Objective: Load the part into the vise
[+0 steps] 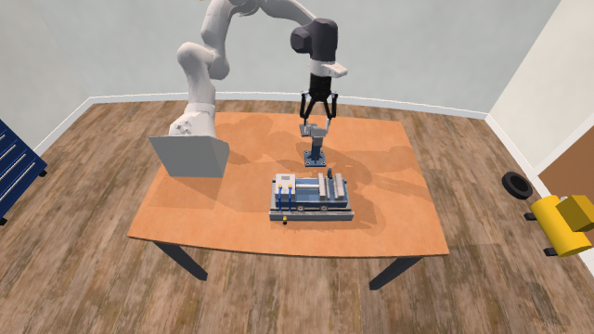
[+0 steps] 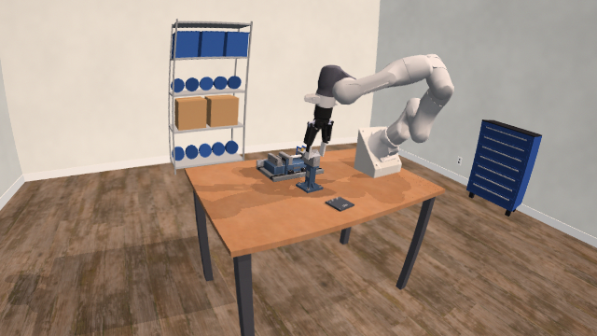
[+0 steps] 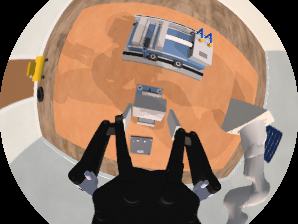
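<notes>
The part, a grey block (image 1: 318, 130) (image 3: 150, 106), appears to lie in the V-block on the blue pedestal (image 1: 316, 152) (image 2: 310, 179) (image 3: 150, 90). Block and V-block are hard to tell apart, and the slot cannot be made out. My gripper (image 1: 317, 124) (image 2: 315, 151) (image 3: 150, 112) is partly open, its fingertips either side of the block, with gaps in the wrist view. The vise (image 1: 311, 216) (image 2: 275, 169) is open. Its fixed jaw (image 1: 340, 186) (image 3: 140, 31) faces the movable jaw (image 1: 322, 186) (image 3: 161, 35) on the cylinder rod. The dark work stop (image 1: 329, 173) is between them.
The dark infeed plate (image 2: 340, 203) (image 3: 141, 145) lies on the table beyond the pedestal from the vise, with no block on it. The air cylinder (image 1: 285, 181) with blue hoses is at the vise's end. The robot's slanted base (image 1: 190, 158) (image 2: 373, 154) stands on the table.
</notes>
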Tool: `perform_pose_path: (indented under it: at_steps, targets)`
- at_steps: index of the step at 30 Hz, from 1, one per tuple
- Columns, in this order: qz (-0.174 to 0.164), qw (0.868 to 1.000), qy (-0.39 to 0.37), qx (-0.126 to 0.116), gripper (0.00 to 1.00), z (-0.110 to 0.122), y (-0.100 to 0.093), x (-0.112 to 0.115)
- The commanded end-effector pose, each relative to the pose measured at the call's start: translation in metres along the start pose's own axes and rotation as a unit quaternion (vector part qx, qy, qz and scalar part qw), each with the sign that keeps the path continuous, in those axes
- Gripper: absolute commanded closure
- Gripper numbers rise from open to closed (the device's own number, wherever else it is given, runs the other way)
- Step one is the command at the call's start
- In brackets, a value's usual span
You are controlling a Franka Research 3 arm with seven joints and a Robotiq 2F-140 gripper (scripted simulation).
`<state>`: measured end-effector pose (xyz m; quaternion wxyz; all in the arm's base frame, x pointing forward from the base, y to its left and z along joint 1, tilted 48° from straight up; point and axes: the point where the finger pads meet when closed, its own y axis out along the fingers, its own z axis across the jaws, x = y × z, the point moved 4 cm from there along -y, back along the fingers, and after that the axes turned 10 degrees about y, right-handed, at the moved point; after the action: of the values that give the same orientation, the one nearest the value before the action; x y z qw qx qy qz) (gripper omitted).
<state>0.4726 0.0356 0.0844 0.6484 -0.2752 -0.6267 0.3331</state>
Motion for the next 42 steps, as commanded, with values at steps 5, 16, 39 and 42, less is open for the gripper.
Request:
perform_pose_path:
  at_steps: [5, 16, 39, 42]
  targets:
    - [0.056, 0.998, 0.026, -0.014, 0.49, -0.004, -0.002, -0.003]
    - [0.133, 0.99, 0.026, -0.026, 0.49, -0.003, 0.0, 0.007]
    - [0.225, 0.973, 0.026, -0.039, 0.49, -0.001, 0.004, 0.019]
    - [0.235, 0.971, 0.026, -0.041, 0.49, -0.001, 0.005, 0.02]
